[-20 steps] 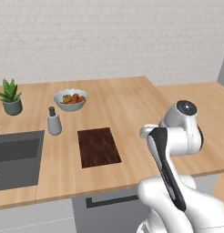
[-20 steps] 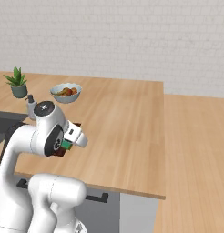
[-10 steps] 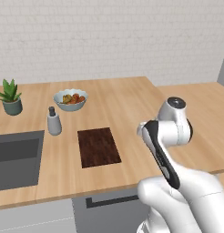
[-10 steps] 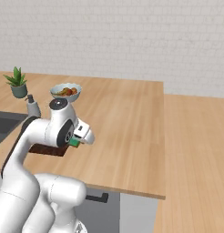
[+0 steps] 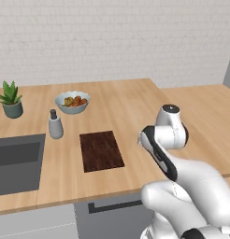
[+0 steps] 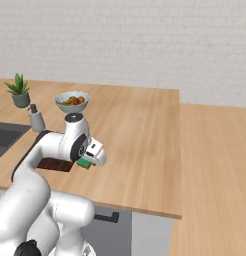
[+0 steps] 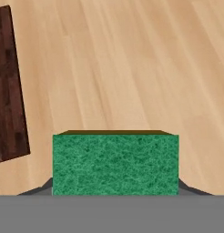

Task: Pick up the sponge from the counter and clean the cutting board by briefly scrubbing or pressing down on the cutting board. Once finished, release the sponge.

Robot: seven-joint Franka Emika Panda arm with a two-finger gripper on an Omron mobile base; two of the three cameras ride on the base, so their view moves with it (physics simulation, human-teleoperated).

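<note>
My gripper point(image 6: 90, 160) is shut on the green sponge point(image 6: 85, 163) and holds it above the tan counter point(image 6: 140, 150), just right of the cutting board point(image 6: 54, 164). In the hand view the sponge point(image 7: 115, 164) sits between the dark fingertips point(image 7: 43, 187), with a yellowish layer along its far edge. The dark reddish-brown cutting board point(image 7: 9, 91) lies at the left edge of that view, apart from the sponge. From the left base view the board point(image 5: 101, 150) lies flat left of my arm, and the arm hides the sponge.
A dark grey sink point(image 5: 14, 161) is set into the counter at the left. A grey bottle point(image 5: 54, 124), a bowl of fruit point(image 5: 72, 101) and a potted plant point(image 5: 11, 99) stand behind the board. The counter's front edge runs close below the board.
The arm has lowered toward the counter right of the cutting board, carrying the sponge with it. The grip has stayed shut on the sponge.
</note>
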